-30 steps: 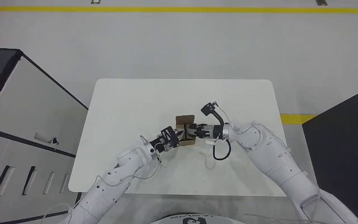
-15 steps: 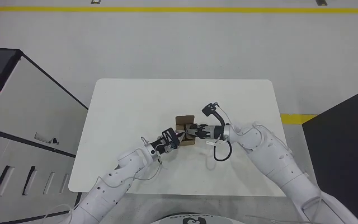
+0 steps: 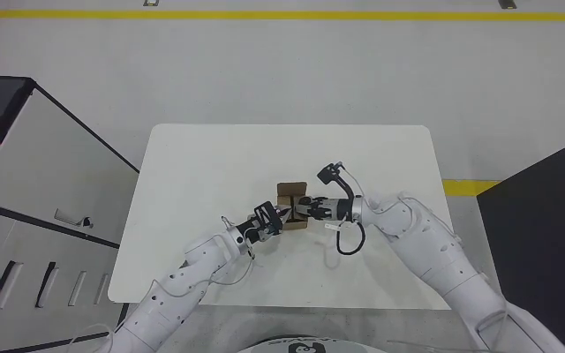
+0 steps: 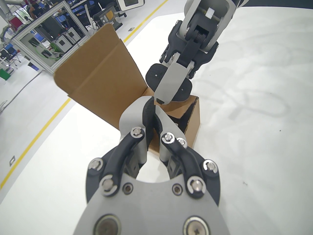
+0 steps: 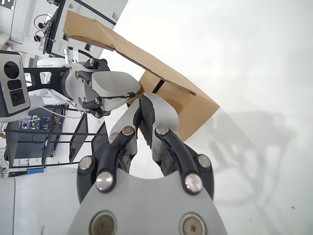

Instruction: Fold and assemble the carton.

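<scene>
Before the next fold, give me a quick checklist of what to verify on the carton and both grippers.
1. The carton sits upright on the table: ok.
2. The lid flap stands open, away from both grippers: ok.
3. The left gripper is shut, tips at the carton's opening: ok.
4. The right gripper is shut, tips on the inner side flap: ok.
5. The inner side flap is fully folded down: cannot tell.

The table is lit brightly and evenly from above; the carton inside is shaded; wrist-view edges are bent.
</scene>
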Controlling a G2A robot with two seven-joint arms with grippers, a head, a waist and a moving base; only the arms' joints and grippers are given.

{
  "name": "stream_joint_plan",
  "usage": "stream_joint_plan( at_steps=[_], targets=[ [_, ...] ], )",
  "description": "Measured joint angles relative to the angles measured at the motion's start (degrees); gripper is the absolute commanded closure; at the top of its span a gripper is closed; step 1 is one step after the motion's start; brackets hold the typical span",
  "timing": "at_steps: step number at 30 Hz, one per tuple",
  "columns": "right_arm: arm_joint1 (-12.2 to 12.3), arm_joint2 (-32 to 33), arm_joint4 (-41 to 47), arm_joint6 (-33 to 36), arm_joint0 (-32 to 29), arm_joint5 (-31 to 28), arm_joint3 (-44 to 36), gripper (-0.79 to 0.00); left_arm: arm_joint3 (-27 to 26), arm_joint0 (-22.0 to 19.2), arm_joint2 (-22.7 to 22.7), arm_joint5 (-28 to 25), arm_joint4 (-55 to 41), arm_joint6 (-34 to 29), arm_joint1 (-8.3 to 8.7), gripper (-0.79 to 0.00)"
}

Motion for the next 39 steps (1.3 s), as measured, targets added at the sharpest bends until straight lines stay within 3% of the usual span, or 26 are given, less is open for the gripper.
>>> stream_joint_plan(
  at_steps=[39],
  targets=[
    [0.2, 1.4, 1.1, -0.3, -0.5, -0.7, 0.1, 0.000, -0.8, 0.9, -0.7, 0.5, -0.2, 0.6, 0.02, 0.000]
  ],
)
